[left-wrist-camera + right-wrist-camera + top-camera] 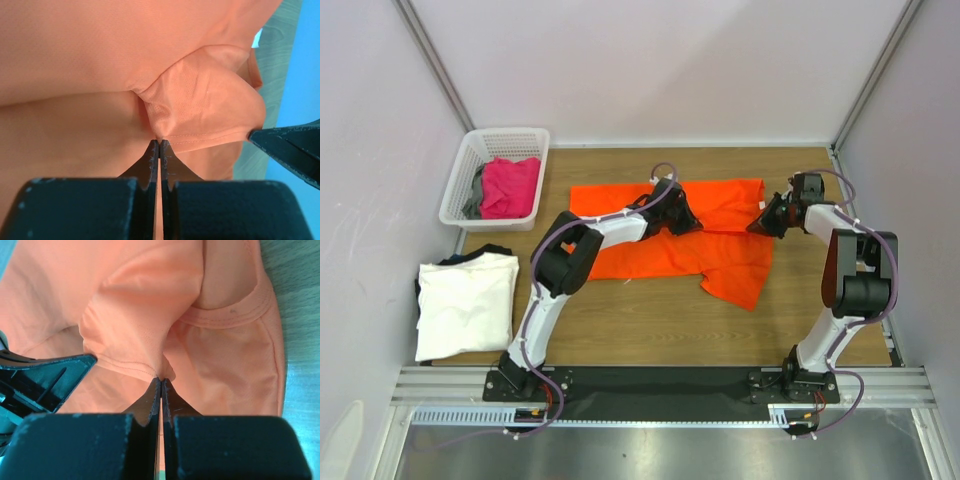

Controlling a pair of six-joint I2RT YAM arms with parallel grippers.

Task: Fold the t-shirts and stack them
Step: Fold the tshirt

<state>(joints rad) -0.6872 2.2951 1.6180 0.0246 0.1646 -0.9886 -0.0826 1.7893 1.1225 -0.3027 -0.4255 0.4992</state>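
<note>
Judging from how things lie, the job is somewhat short of halfway. A white t-shirt lies folded at the near-left corner of the table. The edge of a dark t-shirt shows from under its far side, so two appear to be stacked. The orange t-shirt is lying rumpled and partly folded across the middle of the table toward the far edge, with one part trailing toward the near edge on the right. The left gripper is clamped on a pinch of orange cloth at a stitched hem near the shirt's middle. The right gripper is likewise closed on a hem at the shirt's right end. Both wrist views show the jaws pressed together with fabric nipped at the tips. Left to do, by my reckoning: finish folding this one and add it to the pile. After that come the magenta-pink t-shirt and the grey t-shirt, both lying in the basket at the far-left corner.
</note>
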